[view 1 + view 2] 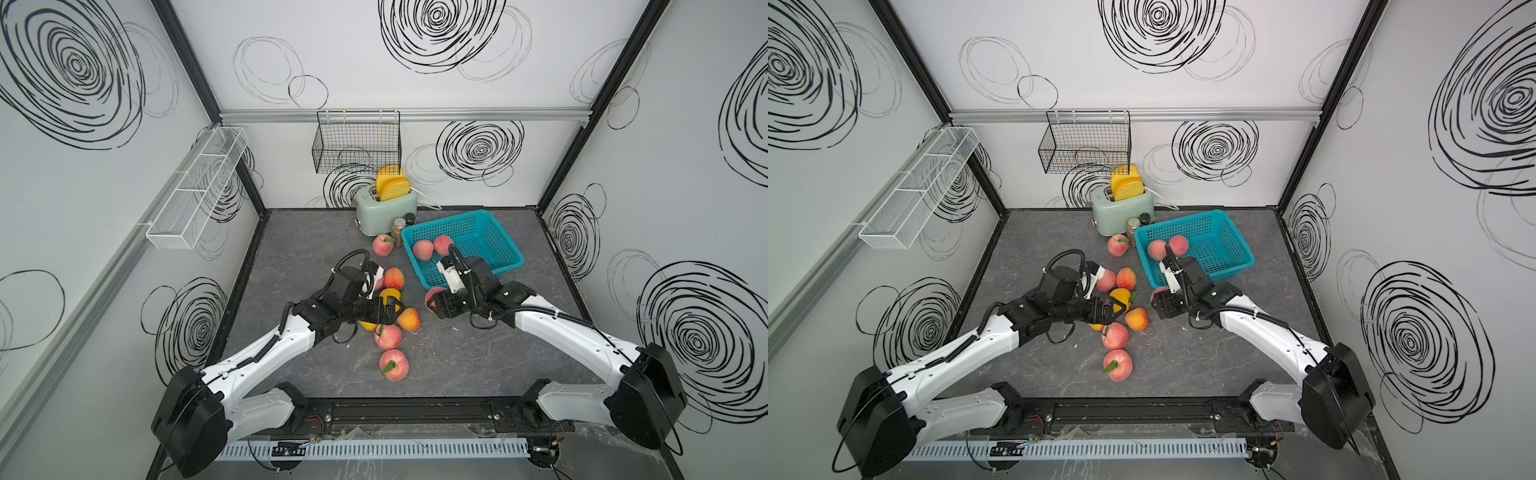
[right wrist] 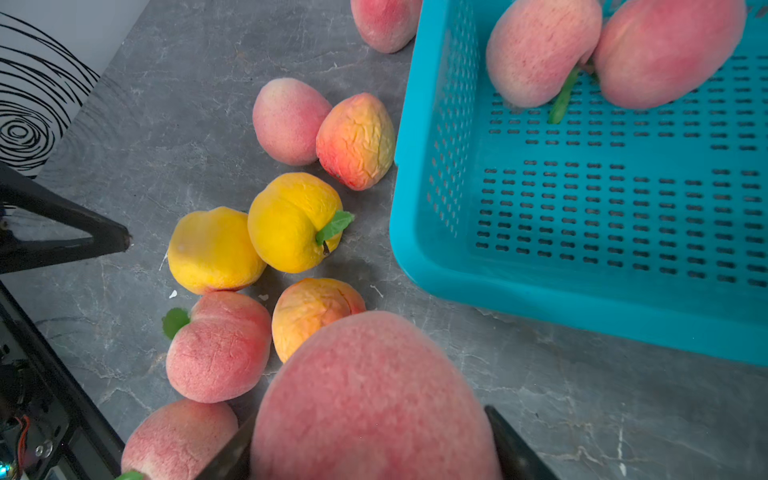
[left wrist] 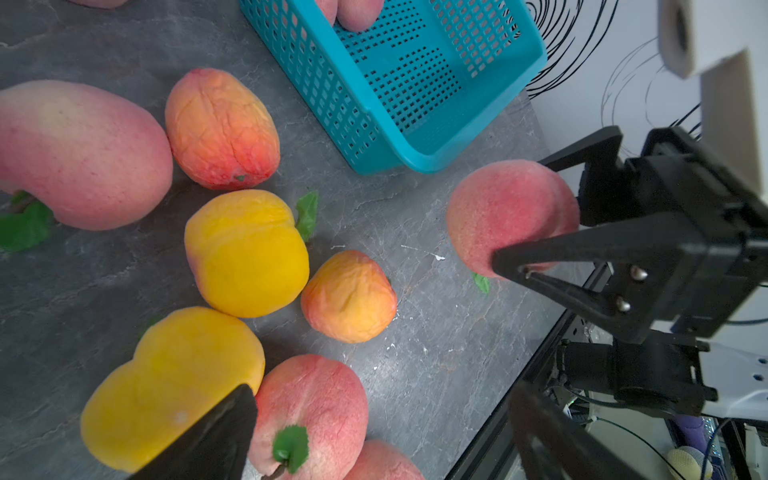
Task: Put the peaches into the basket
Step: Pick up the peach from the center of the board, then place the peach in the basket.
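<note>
Right wrist view: the right gripper point(image 2: 370, 415) is clamped on a pink peach point(image 2: 374, 386), with one finger point(image 2: 513, 451) at each side. In both top views that peach is just outside the near left corner of the basket point(image 1: 503, 235). Whether it touches the basket wall or the tabletop point(image 1: 457, 365) I cannot tell.

The basket stands askew on the right half of the tabletop, toward the far edge. Two peaches point(image 1: 423, 249) lie touching each other inside it, near its far left corner.

The left gripper point(image 1: 392, 309) has its jaws wide and grips nothing. It hangs over two yellow peaches point(image 3: 245, 253) at the middle of the tabletop.

Close around those lie two orange peaches point(image 1: 409, 319) and a pink one point(image 1: 388, 336) with a green leaf. Another leafed peach point(image 1: 394, 365) lies alone, nearer the near edge. One more pink fruit point(image 1: 1105, 280) is half hidden behind the left wrist.

The last peach point(image 1: 383, 245) lies toward the far edge, just left of the basket and in front of the toaster point(image 1: 386, 208), beside a small jar point(image 1: 398, 230).
</note>
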